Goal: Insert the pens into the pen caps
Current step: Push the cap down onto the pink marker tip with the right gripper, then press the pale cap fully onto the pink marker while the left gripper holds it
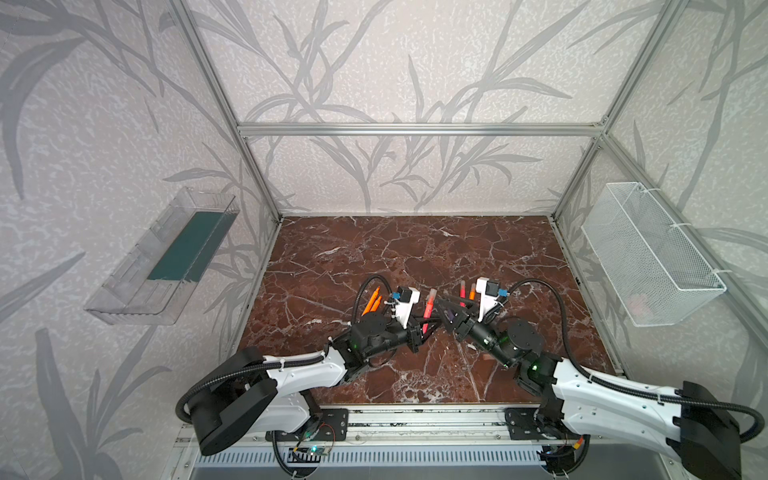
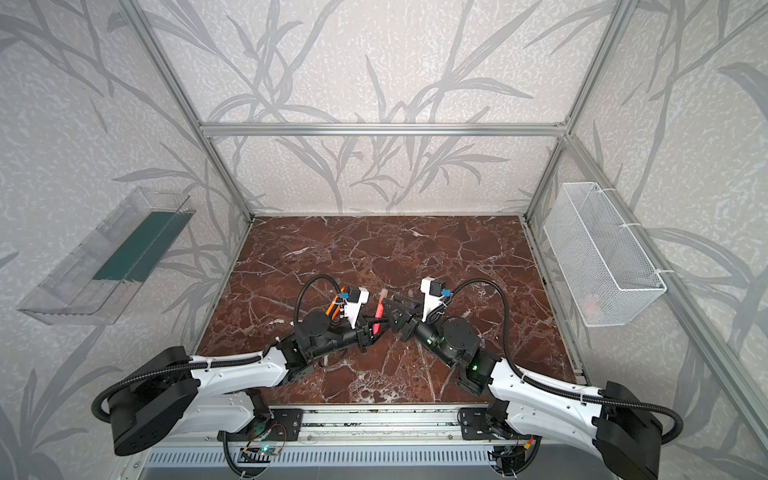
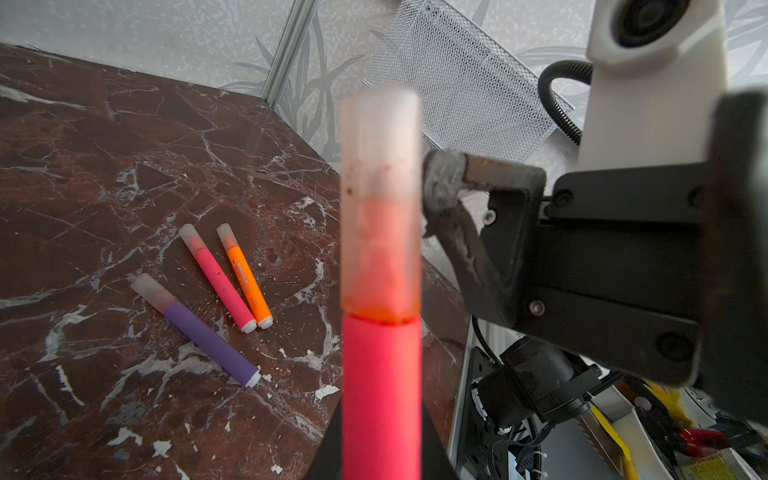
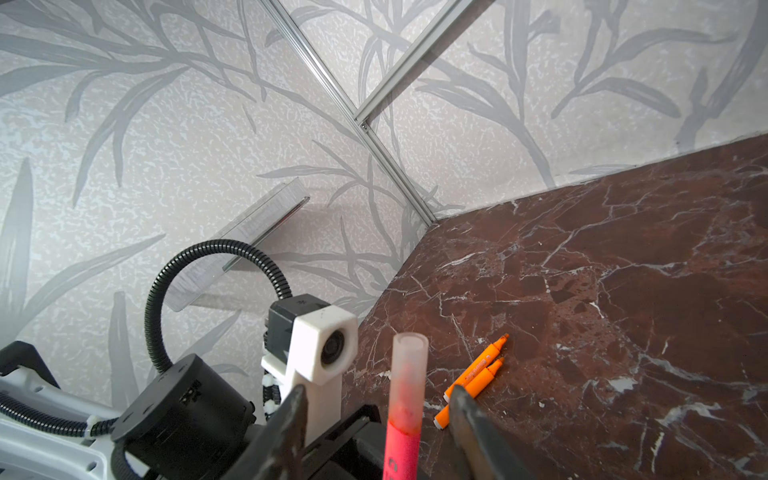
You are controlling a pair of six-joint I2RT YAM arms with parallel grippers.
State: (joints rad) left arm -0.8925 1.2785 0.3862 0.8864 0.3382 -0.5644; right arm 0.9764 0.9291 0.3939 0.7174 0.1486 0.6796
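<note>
one pink pen (image 1: 428, 309), base hidden in left end effector (image 1: 424, 327)

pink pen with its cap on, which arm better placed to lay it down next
left, likely: the left tool is shut on the pink pen, whose cap is seated; the right tool stands open either side of the cap, gripping nothing
</note>
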